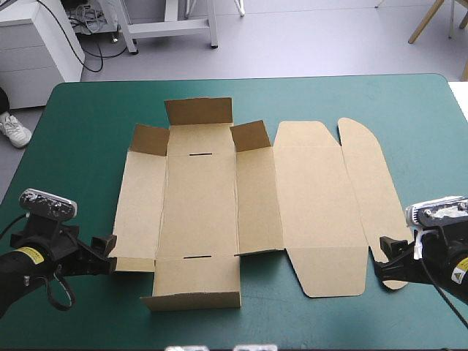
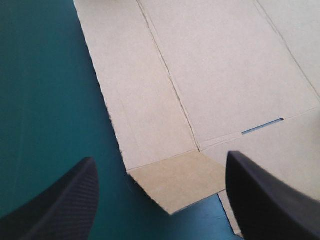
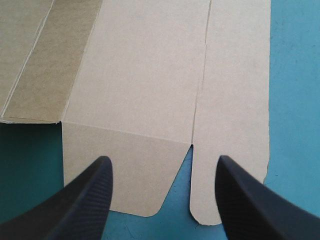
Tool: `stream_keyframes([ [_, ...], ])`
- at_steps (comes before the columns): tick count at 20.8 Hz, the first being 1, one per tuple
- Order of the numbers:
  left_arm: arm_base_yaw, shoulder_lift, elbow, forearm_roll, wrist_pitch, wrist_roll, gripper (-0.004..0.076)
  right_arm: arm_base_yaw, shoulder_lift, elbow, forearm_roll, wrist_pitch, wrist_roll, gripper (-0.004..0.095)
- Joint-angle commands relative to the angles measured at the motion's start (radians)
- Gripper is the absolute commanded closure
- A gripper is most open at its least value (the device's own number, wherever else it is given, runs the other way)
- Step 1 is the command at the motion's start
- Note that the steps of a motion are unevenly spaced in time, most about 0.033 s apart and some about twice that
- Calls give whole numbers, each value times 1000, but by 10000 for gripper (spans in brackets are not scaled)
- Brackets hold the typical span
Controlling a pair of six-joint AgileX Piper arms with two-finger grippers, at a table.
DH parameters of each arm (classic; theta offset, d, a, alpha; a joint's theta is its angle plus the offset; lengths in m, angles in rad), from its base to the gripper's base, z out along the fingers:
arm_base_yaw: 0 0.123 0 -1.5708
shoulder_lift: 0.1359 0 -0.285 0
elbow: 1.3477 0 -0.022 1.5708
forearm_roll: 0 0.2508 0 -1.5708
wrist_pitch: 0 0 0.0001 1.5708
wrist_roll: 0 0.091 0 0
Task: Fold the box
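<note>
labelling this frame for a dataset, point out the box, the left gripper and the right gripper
box (image 1: 197, 205), high view, middle of its central panel
left gripper (image 2: 159, 157), left wrist view, midway between its open jaws
right gripper (image 3: 164, 157), right wrist view, midway between its open jaws

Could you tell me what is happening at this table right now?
Two robot arms are about to fold a brown cardboard box. It lies spread out on the teal-green table, mostly flat, with a few flaps at its far end standing up. The left gripper sits at the box's near left corner and the right gripper at its near right corner. Both are open, and neither holds the board yet.
</note>
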Motion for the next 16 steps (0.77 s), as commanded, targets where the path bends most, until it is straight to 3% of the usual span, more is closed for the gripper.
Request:
stream_keyframes([
  [1,1,45,-30,54,-35,-67,208,-4,2,-18,12,-92,-6,359],
  [7,18,298,-55,220,3,-134,196,-4,20,-18,86,-107,-22,359],
  [11,156,455,-98,84,1,-94,196,-4,41,-18,125,-124,-66,359],
  [16,436,572,-98,-225,35,98,196,-4,53,-18,129,-157,-105,358],
])
